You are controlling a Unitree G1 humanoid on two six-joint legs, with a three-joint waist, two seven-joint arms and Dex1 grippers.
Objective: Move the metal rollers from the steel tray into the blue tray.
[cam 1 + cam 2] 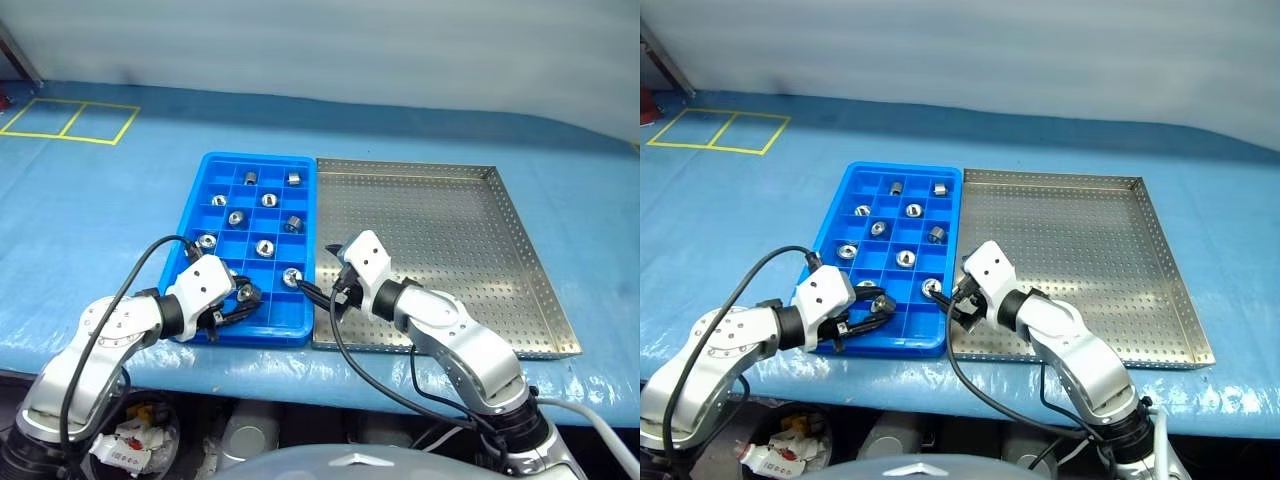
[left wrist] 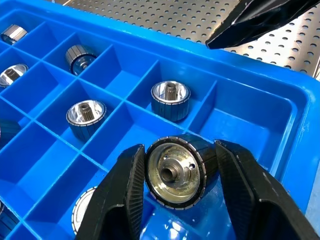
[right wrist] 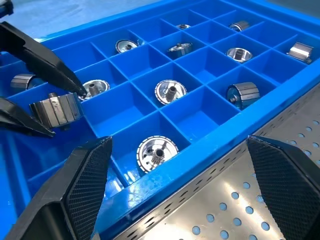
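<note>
The blue tray (image 1: 258,331) lies left of the steel tray (image 1: 440,230), their long sides touching. Several metal rollers (image 1: 265,248) sit one to a compartment in the blue tray. My left gripper (image 1: 243,298) is shut on one more roller (image 2: 177,172), held just above the tray's near compartments. This held roller (image 3: 56,111) also appears in the right wrist view. My right gripper (image 1: 320,293) is open with nothing between its fingers, over the near end of the seam between the trays, beside a seated roller (image 3: 157,151). The steel tray's perforated floor looks bare.
Both trays rest on a blue cloth-covered table (image 1: 100,220), close to its near edge. Yellow tape squares (image 1: 70,120) mark the far left corner. Black cables loop from both wrists over the table's near edge.
</note>
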